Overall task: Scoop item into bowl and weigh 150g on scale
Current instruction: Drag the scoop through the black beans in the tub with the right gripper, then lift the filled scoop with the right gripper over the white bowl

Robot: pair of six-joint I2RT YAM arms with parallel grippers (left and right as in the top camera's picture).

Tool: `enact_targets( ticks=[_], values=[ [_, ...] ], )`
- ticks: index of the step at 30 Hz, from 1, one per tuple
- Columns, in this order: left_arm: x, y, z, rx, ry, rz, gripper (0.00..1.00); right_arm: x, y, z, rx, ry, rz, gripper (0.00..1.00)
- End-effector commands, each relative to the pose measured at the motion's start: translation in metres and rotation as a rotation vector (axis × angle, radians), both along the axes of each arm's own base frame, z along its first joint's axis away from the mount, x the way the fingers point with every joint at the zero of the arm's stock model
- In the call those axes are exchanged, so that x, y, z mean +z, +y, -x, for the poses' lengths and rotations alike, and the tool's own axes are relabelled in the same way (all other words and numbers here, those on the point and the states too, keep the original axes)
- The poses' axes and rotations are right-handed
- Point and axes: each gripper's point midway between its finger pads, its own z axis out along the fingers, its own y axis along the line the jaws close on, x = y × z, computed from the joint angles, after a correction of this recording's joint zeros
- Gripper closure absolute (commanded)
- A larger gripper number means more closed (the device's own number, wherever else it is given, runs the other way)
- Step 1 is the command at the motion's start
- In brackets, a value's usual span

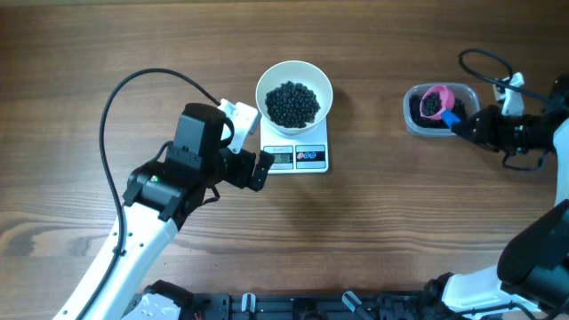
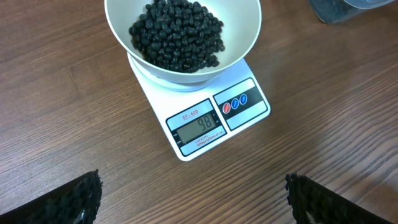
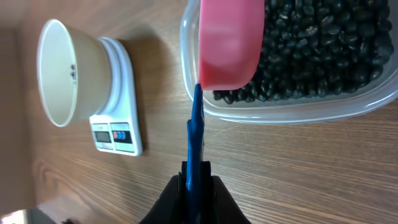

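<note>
The white bowl (image 1: 266, 87) stands on the white scale (image 1: 307, 157) and holds a heap of black beans (image 1: 292, 103). In the left wrist view the bowl (image 2: 247, 43) with its beans (image 2: 177, 34) sits above the scale (image 2: 245, 115), whose display reads 98. My left gripper (image 1: 253, 147) hangs open just left of the scale, with only bare wood between its fingers (image 2: 81, 198). My right gripper (image 1: 464, 124) is shut on the blue handle (image 3: 196, 134) of the pink scoop (image 3: 229, 43). The scoop (image 1: 436, 100) sits over the clear tub (image 1: 412, 117) with beans in it.
The clear plastic tub (image 3: 280, 111) at the right holds more black beans (image 3: 323, 50). The bowl (image 3: 59, 71) and scale (image 3: 121, 87) show to its left in the right wrist view. A black cable (image 1: 133, 84) loops over the wooden table behind the left arm.
</note>
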Motion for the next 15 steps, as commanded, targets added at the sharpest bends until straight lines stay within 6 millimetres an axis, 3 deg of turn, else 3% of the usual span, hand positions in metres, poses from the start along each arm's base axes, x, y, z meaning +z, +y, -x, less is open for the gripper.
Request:
enact_targets(
  ticks=[1,7,15],
  values=[
    [-0.003,-0.004,0.003,-0.016,0.01,0.008,0.0,0.009,0.0,-0.003,-0.012,-0.048,-0.088,0.96],
    [-0.003,-0.004,0.002,-0.017,0.01,0.008,0.0,0.016,-0.008,0.0,-0.058,-0.063,-0.152,0.96],
    [-0.003,-0.004,0.002,-0.017,0.01,0.008,0.0,0.052,0.008,-0.009,-0.054,-0.187,-0.365,0.96]
  ],
)
